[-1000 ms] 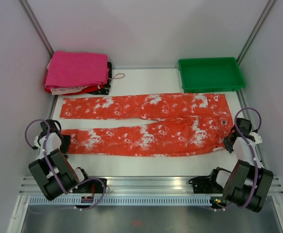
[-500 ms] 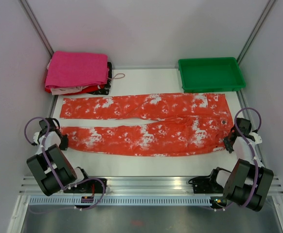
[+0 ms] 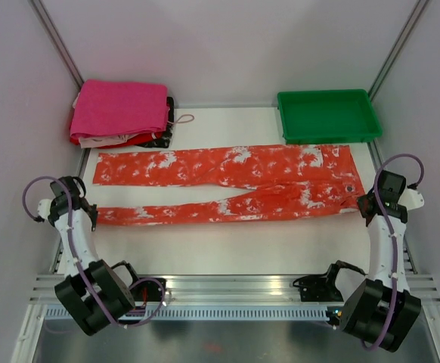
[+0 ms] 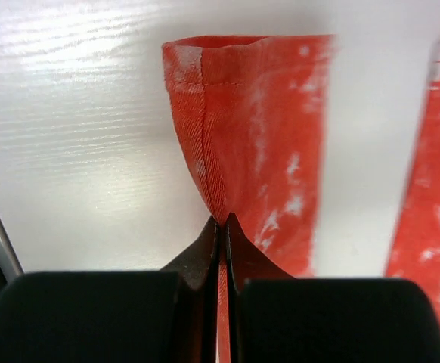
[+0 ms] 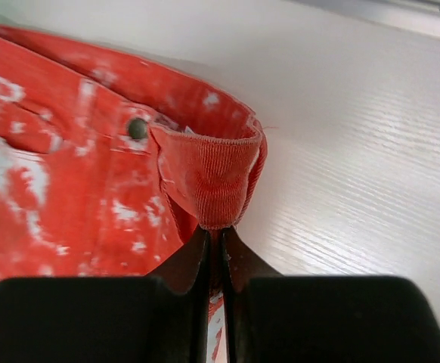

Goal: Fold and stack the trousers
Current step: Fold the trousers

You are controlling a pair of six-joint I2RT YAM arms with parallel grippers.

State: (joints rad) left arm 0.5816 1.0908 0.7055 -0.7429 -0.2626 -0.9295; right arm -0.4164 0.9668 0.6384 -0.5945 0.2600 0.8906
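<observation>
Gripping looks done at both ends. The left claw point(image 4: 221, 223) is pinched tight on the hem point(image 4: 246, 57) of the near leg. The right claw point(image 5: 214, 231) is pinched just as tight on the near corner of the waistband point(image 5: 205, 178), close to a metal stud point(image 5: 137, 128).

The trousers point(image 3: 227, 178) lie stretched left to right across the middle of the worktop point(image 3: 227, 253), with the waist at the right and both leg ends at the left. The far leg lies flat, while the near leg is drawn narrow between the two claws (its near edge seems raised off the surface, though the top view leaves that uncertain). A pink cloth point(image 3: 120, 108) sits folded on a pile at the far left and a green tray point(image 3: 327, 117) at the far right, both apart from the trousers.

By my reading, the lengthwise fold is only starting. The next move calls for both claws to carry the near edge up and over toward the far side together, at even height, so the near leg lands on the far leg with edges matched. Thin fabric may sag in the middle, so it should be kept lightly taut but not pulled so hard that a pinch slips.
</observation>
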